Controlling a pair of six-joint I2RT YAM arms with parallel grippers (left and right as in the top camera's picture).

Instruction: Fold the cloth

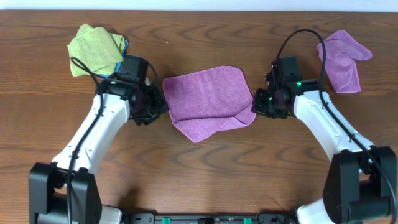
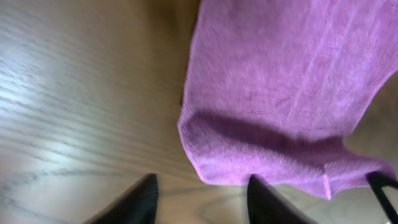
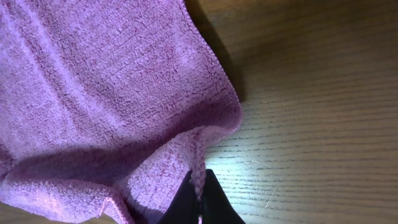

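A purple cloth lies spread on the table's middle, its front right corner folded over. My right gripper is shut on the cloth's right edge, pinching the hem between its fingertips. My left gripper is at the cloth's left edge, open and empty. In the left wrist view its two dark fingers straddle bare wood just in front of the cloth's rumpled near edge, the right finger overlapping the hem.
A yellow-green cloth with a blue one under it lies at the back left. A second purple cloth lies at the back right. The wooden table extends in front.
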